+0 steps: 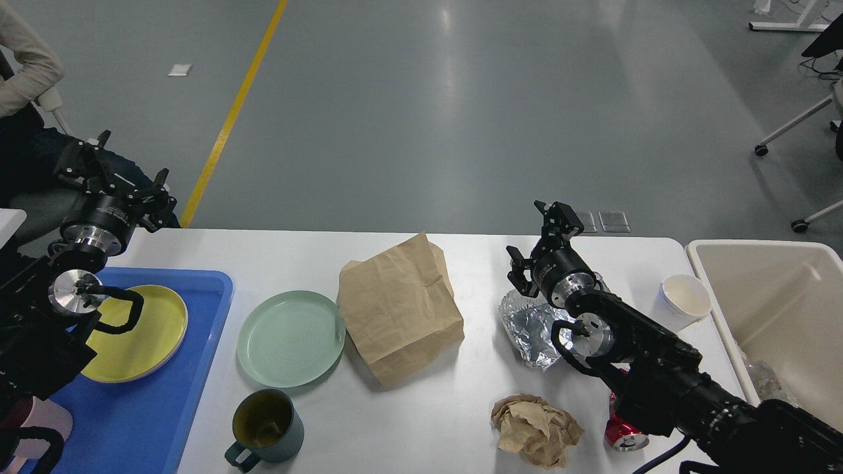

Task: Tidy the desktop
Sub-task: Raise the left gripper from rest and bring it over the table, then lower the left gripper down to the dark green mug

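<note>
Resting in blue tray (197,368) a yellow plate (155,329), both pincers, left (112,171) and right (537,247), spread empty

Left gripper (108,172) raised, fingers spread, empty. Right gripper (537,245) raised, fingers apart, empty.

This looks like a lab or open office floor set up for testing. A wide grey sealed floor (428,105) with a yellow safety line (230,112) painted across it stretches behind the white desktop (421,421). Wheeled chair bases (793,131) and a white desk frame (787,23) stand at the far right, and a seated person (23,72) is at the left edge.
</note>
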